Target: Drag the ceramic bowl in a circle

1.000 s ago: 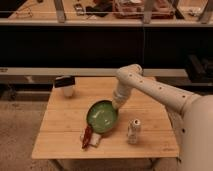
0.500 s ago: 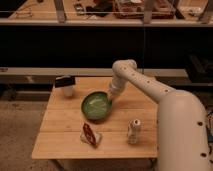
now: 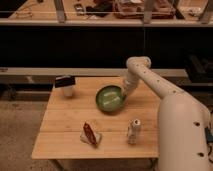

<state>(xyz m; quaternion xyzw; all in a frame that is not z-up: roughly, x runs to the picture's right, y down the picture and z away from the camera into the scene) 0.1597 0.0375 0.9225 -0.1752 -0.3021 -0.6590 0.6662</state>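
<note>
The gripper sits at the right rim of the ceramic bowl, at the end of the white arm, which descends from the far right side of the table. The gripper is closed, clamped on the rim.

The ceramic bowl is round, shallow and glossy green, with a darker rim and pale reflections on its inner surface. It is held tilted, right of centre and nearer the far edge than the near edge.

The table top is light wood in slats running left to right, with a matte surface and straight edges.

A small white cup with a black top stands near the far left corner, well apart from the bowl. A red elongated item on a white wrapper lies towards the near edge, left of centre. A small pale, upright container stands near the near edge, right of centre, beside the robot's body.

Bare wood lies left of the bowl and between the bowl and the near-edge items. The bowl's right side is taken up by the arm.
</note>
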